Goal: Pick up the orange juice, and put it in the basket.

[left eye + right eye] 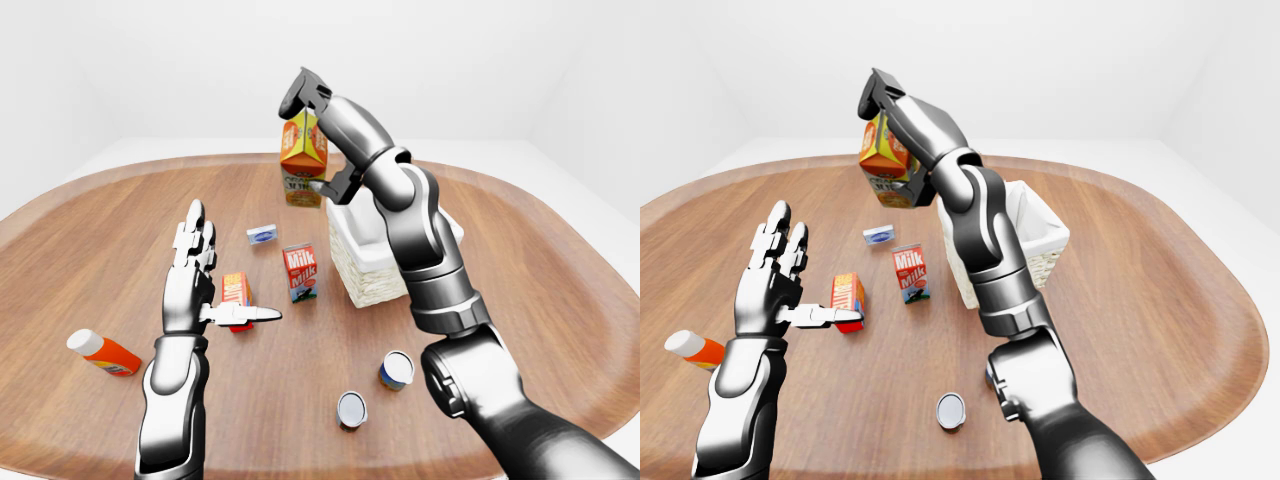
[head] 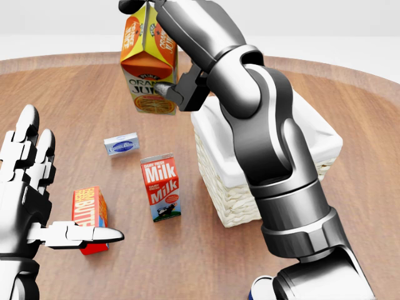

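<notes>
The orange juice carton (image 2: 149, 69) has an orange gabled top and hangs in the air above the wooden table, just left of the basket. My right hand (image 2: 153, 47) is shut on it, with fingers over its top and the thumb against its side. The basket (image 2: 232, 190) is wicker with a white lining and stands at centre right of the head view, partly hidden by my right arm. My left hand (image 2: 56, 187) is open and empty, held above the table at the lower left, over a red and orange butter box (image 2: 89, 212).
A milk carton (image 2: 161, 186) stands left of the basket. A small blue and white box (image 2: 121, 144) lies beyond it. An orange bottle (image 1: 103, 352) lies at the lower left. Two cans (image 1: 397, 369) (image 1: 351, 408) stand near the table's near edge.
</notes>
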`<state>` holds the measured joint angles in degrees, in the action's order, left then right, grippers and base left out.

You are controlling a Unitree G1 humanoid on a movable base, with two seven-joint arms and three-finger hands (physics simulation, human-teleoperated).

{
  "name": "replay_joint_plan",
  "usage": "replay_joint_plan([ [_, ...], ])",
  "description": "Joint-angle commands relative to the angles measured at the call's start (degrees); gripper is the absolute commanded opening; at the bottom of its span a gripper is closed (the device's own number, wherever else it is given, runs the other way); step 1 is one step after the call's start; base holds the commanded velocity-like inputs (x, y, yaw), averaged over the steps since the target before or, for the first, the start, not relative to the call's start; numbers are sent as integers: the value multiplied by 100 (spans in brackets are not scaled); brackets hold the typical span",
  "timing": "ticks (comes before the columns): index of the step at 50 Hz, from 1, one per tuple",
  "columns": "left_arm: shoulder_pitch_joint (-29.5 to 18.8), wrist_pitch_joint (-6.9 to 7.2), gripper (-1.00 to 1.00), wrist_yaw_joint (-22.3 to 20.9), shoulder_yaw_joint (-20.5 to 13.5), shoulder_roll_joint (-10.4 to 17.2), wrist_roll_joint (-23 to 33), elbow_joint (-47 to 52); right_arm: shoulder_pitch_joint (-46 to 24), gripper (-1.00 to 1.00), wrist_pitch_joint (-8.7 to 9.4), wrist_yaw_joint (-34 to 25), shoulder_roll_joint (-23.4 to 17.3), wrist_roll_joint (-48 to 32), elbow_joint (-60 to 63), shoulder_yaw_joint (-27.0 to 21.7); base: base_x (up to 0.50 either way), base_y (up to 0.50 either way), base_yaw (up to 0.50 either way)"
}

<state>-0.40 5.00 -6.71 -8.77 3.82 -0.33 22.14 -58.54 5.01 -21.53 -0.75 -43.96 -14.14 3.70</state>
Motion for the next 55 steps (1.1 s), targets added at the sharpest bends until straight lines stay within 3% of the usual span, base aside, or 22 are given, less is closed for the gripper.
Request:
replay_joint_plan([
  [1,0,0,100,0,0,0,2,0,-534,-100,-1,257,-281,-50,-325,-177,0,0,0],
  [22,0,0,100,0,0,0,0,1,-1164,-100,-1,585,-795,279,-1331,-380,0,0,0],
  [33,0,0,100,0,0,0,0,-1,-1483,-100,-216,823,-1052,444,-2140,-458,0,0,0],
  [40,0,0,100,0,0,0,-1,-1,-1490,-100,-219,833,-1061,459,-2157,-445,0,0,0],
  [42,0,0,100,1,0,0,0,1,-1686,-100,-388,1008,-1240,504,-2714,-518,0,0,0],
  [55,0,0,100,1,0,-1,0,0,-1914,-100,-663,1282,-1416,575,-3528,-524,0,0,0],
])
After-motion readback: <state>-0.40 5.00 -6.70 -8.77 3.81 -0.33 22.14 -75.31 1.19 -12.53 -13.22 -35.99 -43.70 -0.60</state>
